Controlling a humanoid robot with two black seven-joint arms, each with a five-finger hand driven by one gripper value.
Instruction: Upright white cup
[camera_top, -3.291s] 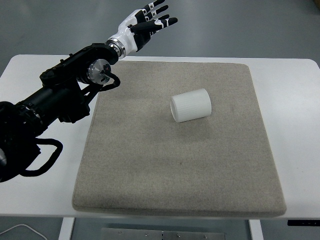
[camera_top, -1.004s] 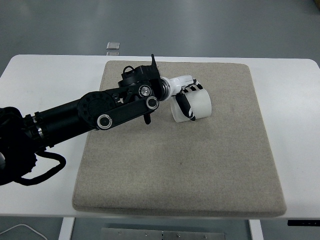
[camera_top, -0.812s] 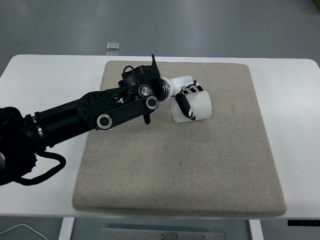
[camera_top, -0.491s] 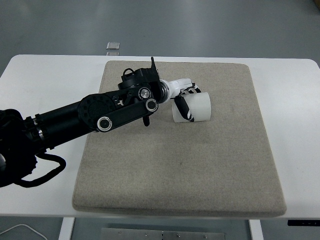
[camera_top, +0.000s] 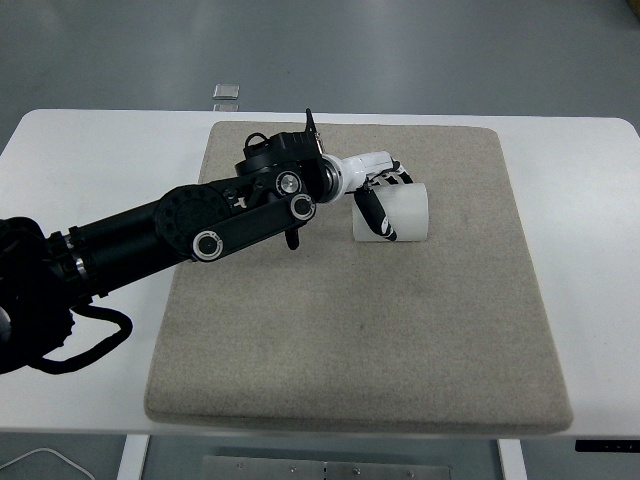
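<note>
— What have your fingers got?

— My black-tipped fingers (camera_top: 378, 216) are curled around the left end of the ribbed white plastic cup (camera_top: 400, 213). The thumb comes down across the cup's near side, the other fingers wrap over the top, so my white-and-black left hand (camera_top: 372, 184) has it clasped at the left end.

— And how does the cup lie?

— On its side, its length running left to right. Whether it touches the surface under it or is raised a little, I cannot tell.

— What is under it?

— The square grey felt mat (camera_top: 400, 330), in its far half, a little right of the middle.

— Further out?

— My wrist joins the black jointed left arm (camera_top: 200, 225), which comes in from the left edge and crosses the mat's far left corner. The mat sits on the white table (camera_top: 80, 150), whose bare top shows on both sides. Beyond the table's far edge a small grey square object (camera_top: 227, 91) lies on the grey floor (camera_top: 450, 50).
</note>
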